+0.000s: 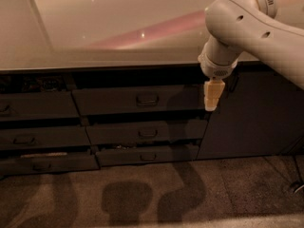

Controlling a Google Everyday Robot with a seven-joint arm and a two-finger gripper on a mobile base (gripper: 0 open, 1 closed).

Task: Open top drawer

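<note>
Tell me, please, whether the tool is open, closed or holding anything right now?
Tool: open, holding nothing. It hangs pointing down in front of the right end of the top drawer, well right of its handle.

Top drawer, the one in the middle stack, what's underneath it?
Below the top drawer sit two shorter drawer fronts, the middle drawer and the bottom drawer, then carpet. Their insides are hidden. The gripper hangs beside the top drawer's right end.
</note>
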